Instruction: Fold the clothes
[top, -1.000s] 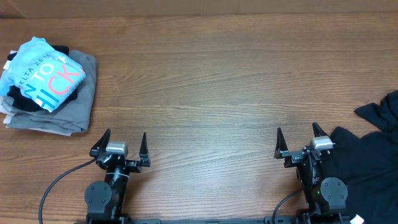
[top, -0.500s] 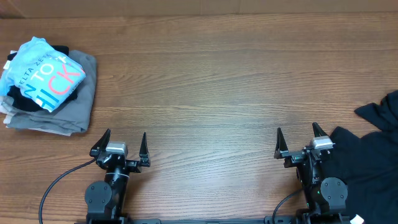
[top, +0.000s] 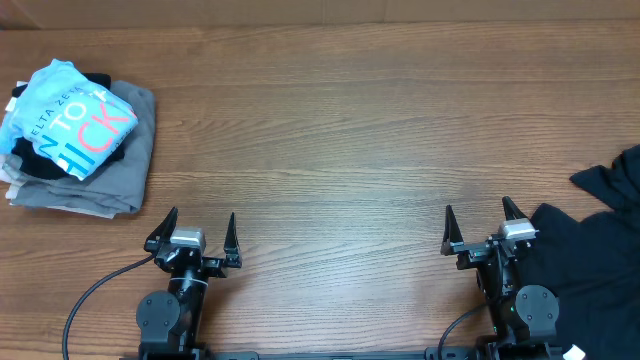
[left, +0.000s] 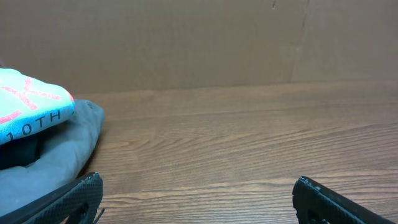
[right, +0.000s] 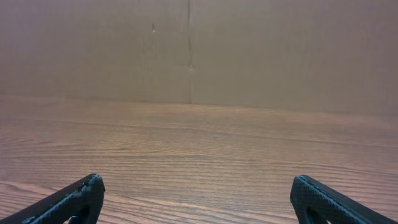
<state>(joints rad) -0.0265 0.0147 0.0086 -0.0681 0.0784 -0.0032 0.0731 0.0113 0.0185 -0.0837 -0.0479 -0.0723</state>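
A folded sky-blue T-shirt (top: 68, 118) with white and pink-red lettering lies on top of a stack at the table's far left, over a black garment (top: 40, 160) and a grey one (top: 130, 160). The stack also shows at the left of the left wrist view (left: 31, 112). A loose black garment (top: 590, 260) lies crumpled at the right edge, beside the right arm. My left gripper (top: 200, 222) is open and empty near the front edge. My right gripper (top: 478, 215) is open and empty, just left of the black garment.
A wooden table (top: 330, 140) spans the view. A brown cardboard wall (right: 186, 50) stands along its far edge. A black cable (top: 95, 290) runs from the left arm's base.
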